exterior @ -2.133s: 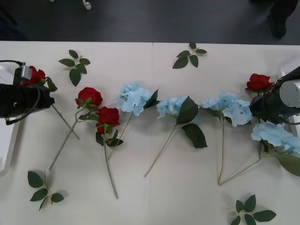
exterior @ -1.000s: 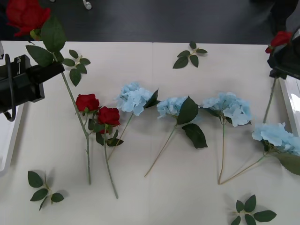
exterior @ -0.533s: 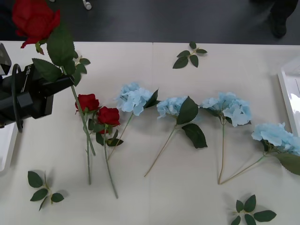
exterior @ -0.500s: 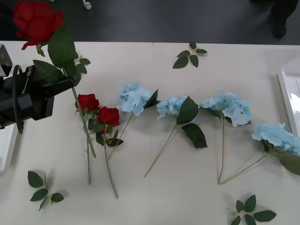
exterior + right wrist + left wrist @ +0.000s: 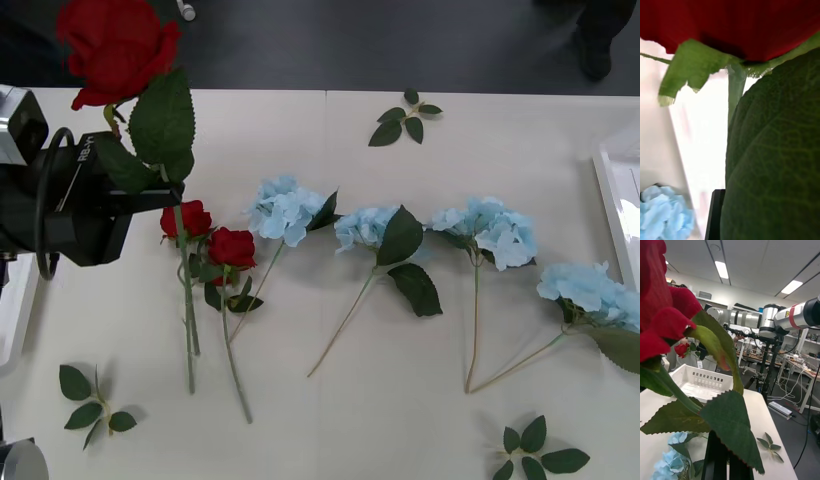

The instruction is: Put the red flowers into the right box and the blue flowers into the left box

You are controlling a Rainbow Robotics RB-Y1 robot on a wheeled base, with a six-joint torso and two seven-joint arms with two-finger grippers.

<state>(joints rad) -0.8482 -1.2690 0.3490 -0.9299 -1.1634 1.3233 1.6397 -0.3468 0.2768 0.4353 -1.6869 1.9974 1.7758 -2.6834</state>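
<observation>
A red rose (image 5: 118, 45) is held clear of the bench (image 5: 330, 420) by the left claw (image 5: 150, 195), clamped on its stem. Another rose (image 5: 681, 349) is carried by the right claw above the right box (image 5: 702, 382); its grip cannot be told. Two roses (image 5: 210, 232) and four blue flowers (image 5: 290, 210) remain on the bench, unsorted.

Front cam: overhead, looks down on white table (image 5: 330, 420). Left wrist cam: near-level across table toward white slotted plastic tray (image 5: 702, 381), deep red rose head (image 5: 657, 311) close against lens. Right wrist cam: tight on another rose. Shared: pale blue hydrangeas (image 5: 285, 210).
</observation>
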